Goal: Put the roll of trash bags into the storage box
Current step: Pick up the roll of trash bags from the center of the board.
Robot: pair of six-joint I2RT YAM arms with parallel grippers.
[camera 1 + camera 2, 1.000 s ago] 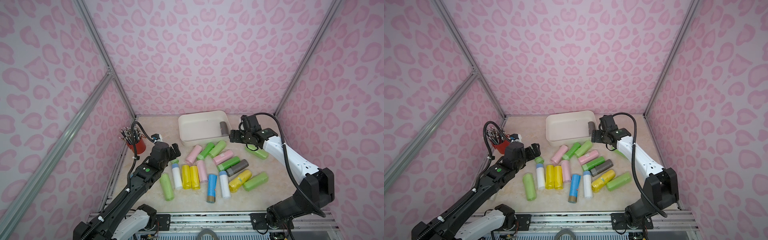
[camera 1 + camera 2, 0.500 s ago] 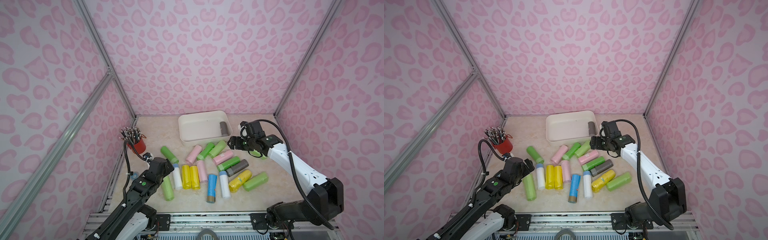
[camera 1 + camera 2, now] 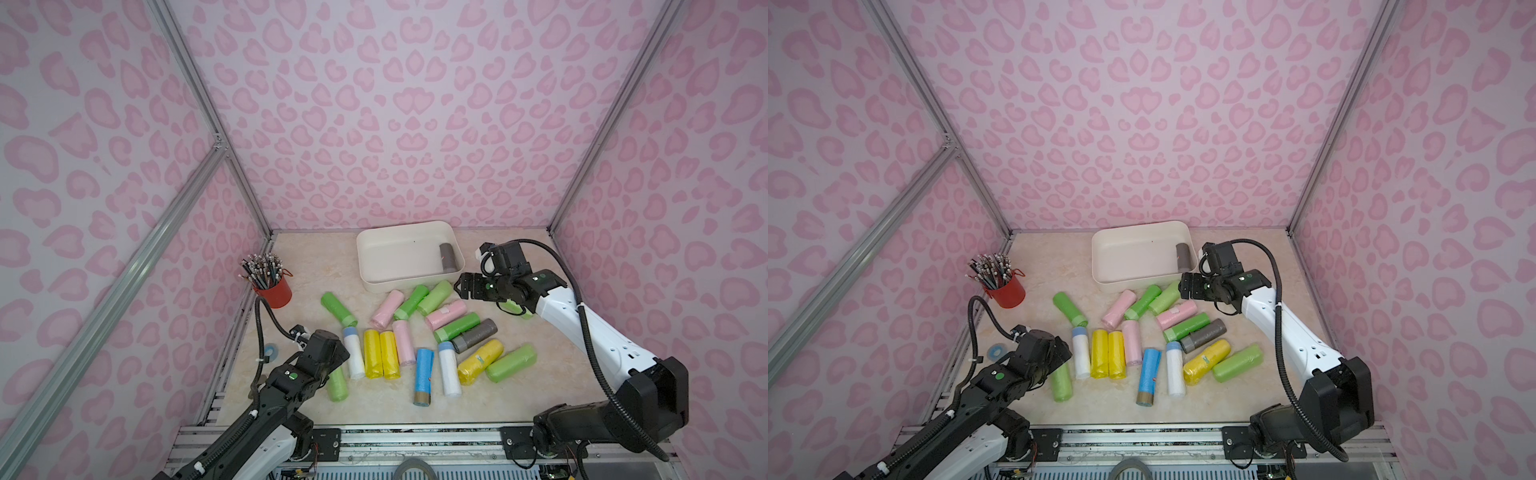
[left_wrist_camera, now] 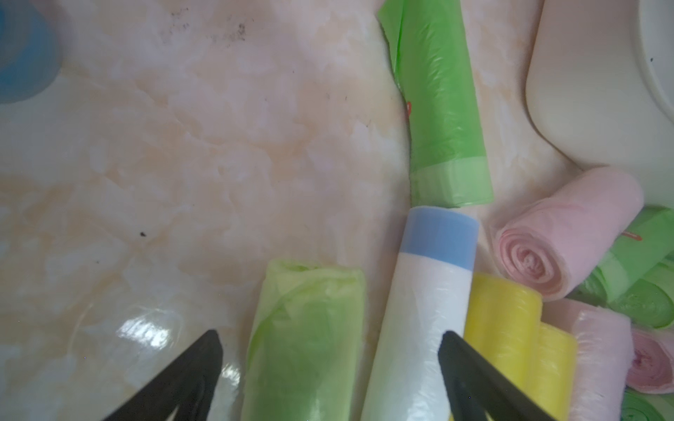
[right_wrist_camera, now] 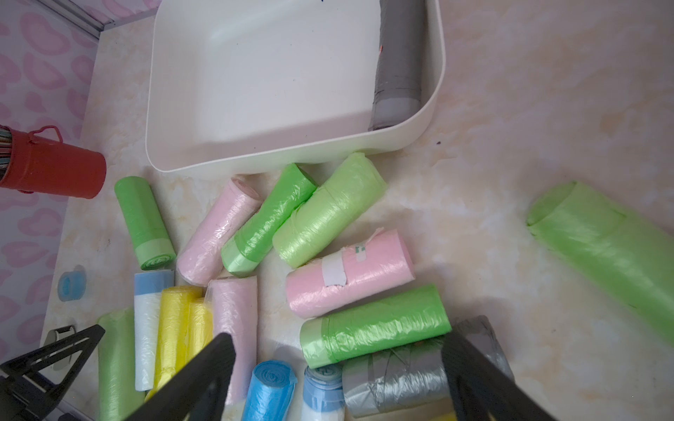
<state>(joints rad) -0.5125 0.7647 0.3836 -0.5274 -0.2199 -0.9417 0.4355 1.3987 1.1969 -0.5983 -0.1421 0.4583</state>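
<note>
Your L claw [image 4: 328,337] sits low, jaws spread wide and empty, a pale green roll [image 4: 306,328] between them, prob. lined up to grab. R claw [image 5: 337,337], also wide and empty, hovers over loose rolls [image 5: 375,324]. One grey roll [image 3: 448,257] lies in the storage box [image 3: 399,283].

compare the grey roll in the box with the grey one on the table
The boxed grey roll lies inside the storage box along an end wall; the table grey roll lies loose among other rolls. The boxed one looks smooth, the table one crinkled. The boxed one points front to back, the table one slants. Both are grey, lying on their sides.
</note>
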